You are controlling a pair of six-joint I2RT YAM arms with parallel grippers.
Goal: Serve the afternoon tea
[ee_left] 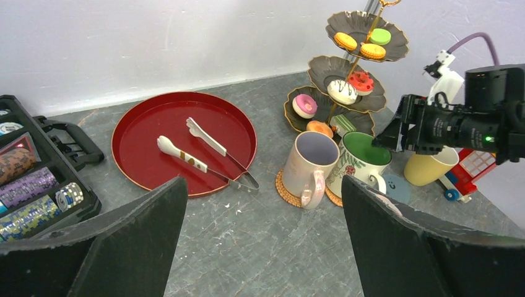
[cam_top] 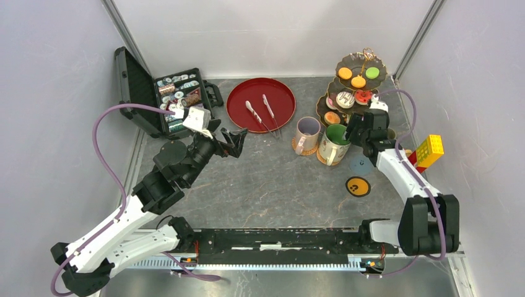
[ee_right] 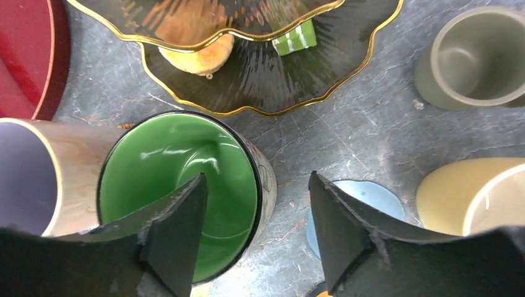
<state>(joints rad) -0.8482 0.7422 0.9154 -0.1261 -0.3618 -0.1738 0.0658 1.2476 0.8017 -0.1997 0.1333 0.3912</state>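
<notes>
The dark three-tier stand [cam_top: 354,86] with gold rims holds small toy cakes: orange and green on top, white and red in the middle, pink [ee_left: 304,106], orange [ee_right: 198,55] and striped green [ee_right: 295,38] on the bottom tier. In front of it stand a beige mug [cam_top: 306,135] and a green-lined mug [cam_top: 334,143] on woven coasters. My right gripper [ee_right: 257,179] is open and hangs over the green-lined mug [ee_right: 179,185], one finger above its inside and the other outside its wall. A yellow mug [ee_right: 470,195] and a small grey mug [ee_right: 477,59] stand to the right. My left gripper [ee_left: 263,185] is open and empty over bare table.
A round red tray [cam_top: 260,104] with one pair of tongs [ee_left: 204,154] lies at the back centre. A black open case [cam_top: 167,99] of small items sits at the back left. A blue coaster [ee_right: 371,198], a yellow smiley coaster [cam_top: 358,186] and a yellow toy block [cam_top: 429,150] lie on the right.
</notes>
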